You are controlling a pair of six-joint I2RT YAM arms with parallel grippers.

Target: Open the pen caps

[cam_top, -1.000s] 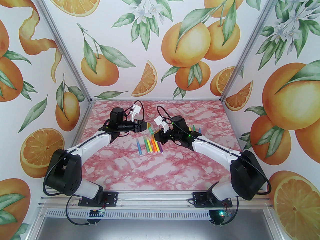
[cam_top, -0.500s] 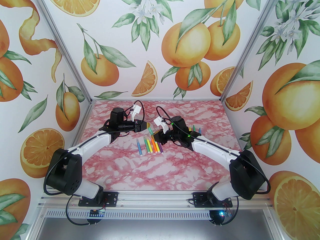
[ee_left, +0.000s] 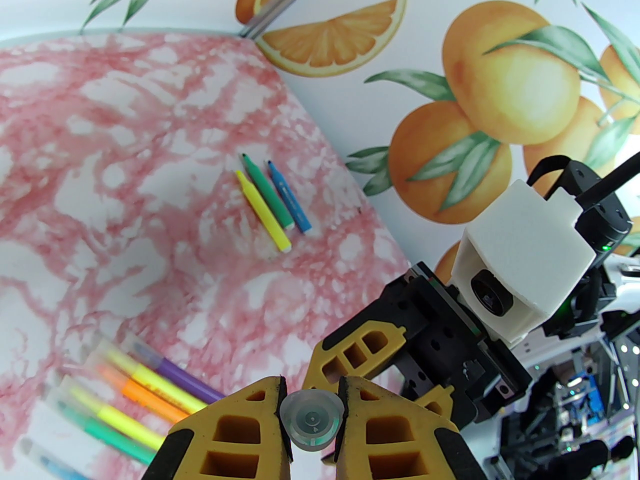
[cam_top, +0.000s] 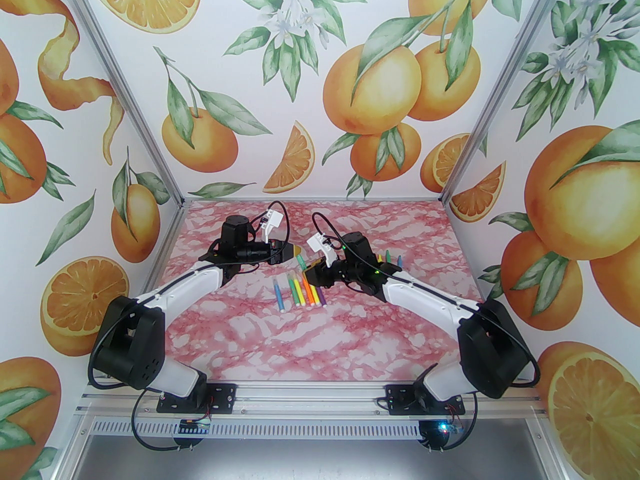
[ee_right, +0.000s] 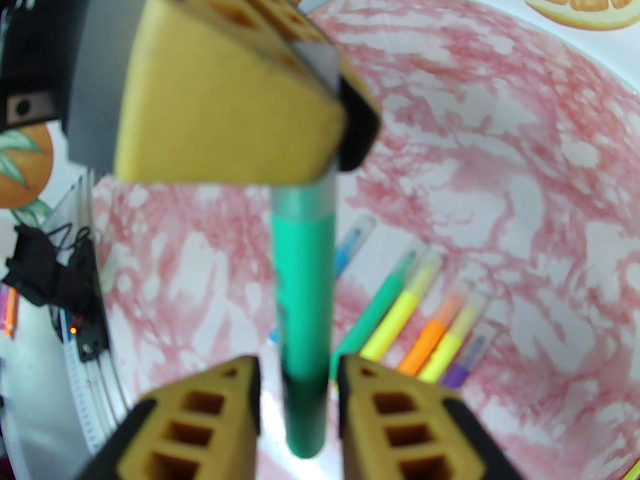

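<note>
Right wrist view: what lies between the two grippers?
Right wrist view: the green pen, clear cap pinched in the left gripper, barrel inside the open right gripper.

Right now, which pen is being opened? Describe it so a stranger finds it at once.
On the pink marble table, look where the left gripper and right gripper meet. The green pen there is lifted, its clear cap pinched in the left one; all other pens lie flat.

No legible text, no readable labels
</note>
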